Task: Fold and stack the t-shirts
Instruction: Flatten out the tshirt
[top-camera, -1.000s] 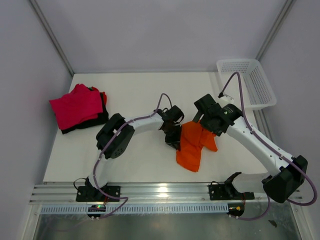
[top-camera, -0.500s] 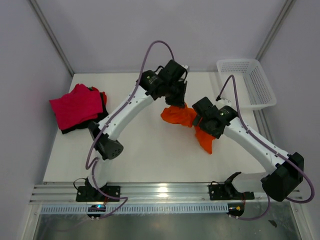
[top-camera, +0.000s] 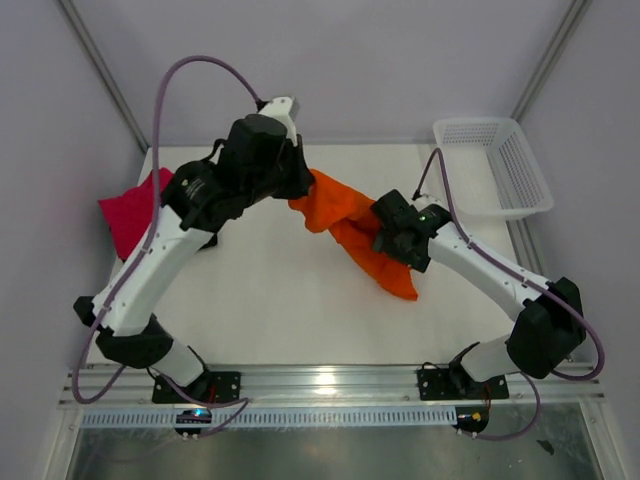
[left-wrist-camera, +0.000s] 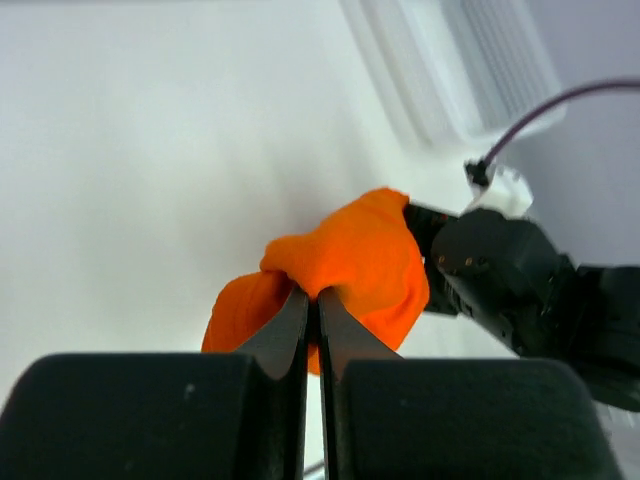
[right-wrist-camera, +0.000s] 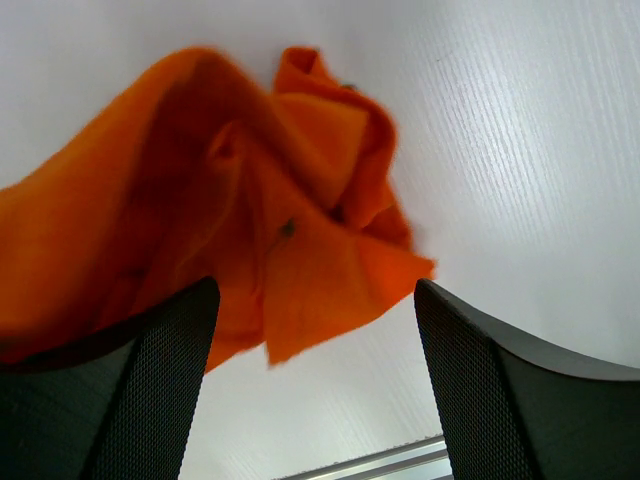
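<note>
Robot's right gripper (right-wrist-camera: 312, 290) stands spread wide at the middle of the white table (top-camera: 250, 300), its two black fingers well apart. A bright orange cloth t-shirt (top-camera: 345, 215) is bunched in front of them and passes behind the finger on the left side of the wrist view. No pinch on the cloth shows there. Seen from above, this gripper presses against the shirt. A tail of orange cloth hangs from it toward the near edge, and whether its tip touches the tabletop cannot be told.

From that point the shirt runs up and away as a slack band to the left gripper (left-wrist-camera: 312, 295). Its black fingers are clenched tight on a fold of the cloth, lifted clear of the table.

The left arm (top-camera: 170, 250) arches high over the table's left half. It hides part of a magenta-pink cloth t-shirt (top-camera: 135, 205) lying crumpled near the far left corner, well apart from the orange one. A white plastic mesh basket (top-camera: 490, 125) stands at the far right corner, apart from both grippers.
</note>
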